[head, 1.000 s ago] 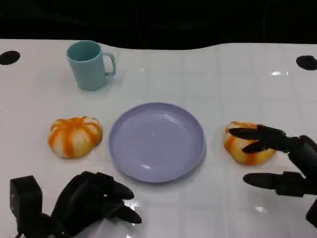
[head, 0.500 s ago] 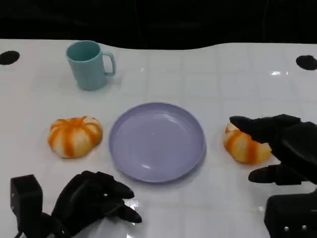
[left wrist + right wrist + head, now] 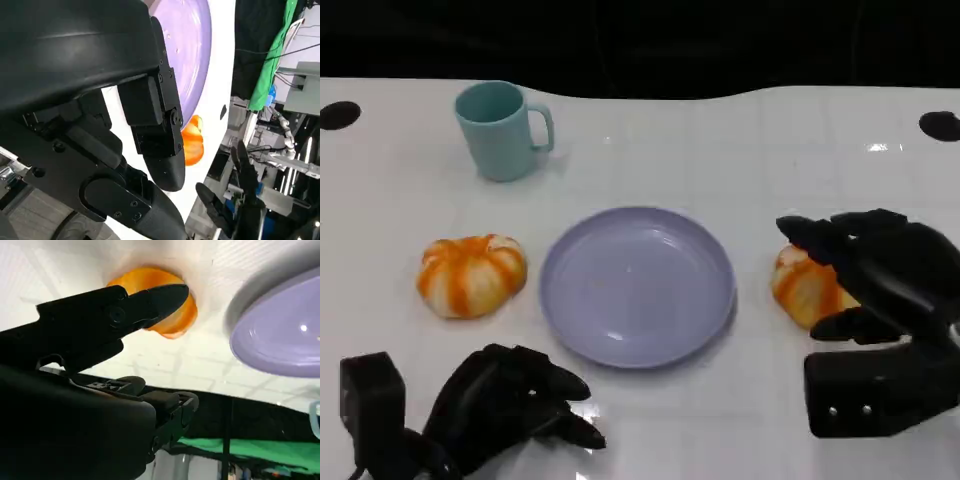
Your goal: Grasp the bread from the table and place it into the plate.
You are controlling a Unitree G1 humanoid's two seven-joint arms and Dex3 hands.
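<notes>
Reaching: right hand (image 3: pixel 875 265) arches over the right-side bread (image 3: pixel 805 287) — fingers spread around it, firm contact cannot be told.
Bread: on the white table (image 3: pixel 740 150), just right of the purple plate (image 3: pixel 637 285).
Left hand (image 3: pixel 510 405): low by the near edge, fingers curled in, holding nothing.
Others: second orange bread (image 3: pixel 471 274) left of the plate — teal mug (image 3: pixel 502 130) behind.

A glossy white tiled table (image 3: pixel 720 150) catches a glare at two o'clock, with black darkness behind at twelve.
</notes>
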